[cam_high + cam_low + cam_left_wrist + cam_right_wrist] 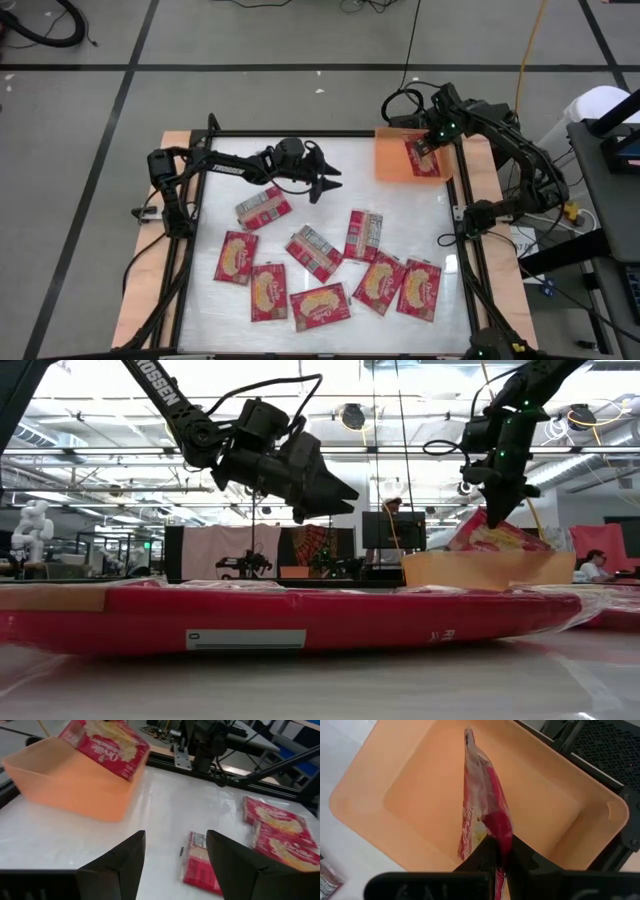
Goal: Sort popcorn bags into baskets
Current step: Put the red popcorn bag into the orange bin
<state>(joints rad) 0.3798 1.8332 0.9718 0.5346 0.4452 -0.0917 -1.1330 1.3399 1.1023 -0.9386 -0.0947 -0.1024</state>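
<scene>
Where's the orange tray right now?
In the high view the orange tray sits at the table's far right corner, under the right gripper, which holds a popcorn bag over it.

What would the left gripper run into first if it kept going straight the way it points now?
Probably the bare tabletop. The open left gripper hangs above the table, aimed to the right, just past the near side of the tray, and no packet lies between them in the high view. It slopes downward, so it could meet the bare tabletop first.

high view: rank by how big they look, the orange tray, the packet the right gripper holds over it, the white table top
1. White table top, by far the largest.
2. Orange tray.
3. Packet pinched by the right gripper, smallest; it hangs tilted, so it shows foreshortened.
</scene>
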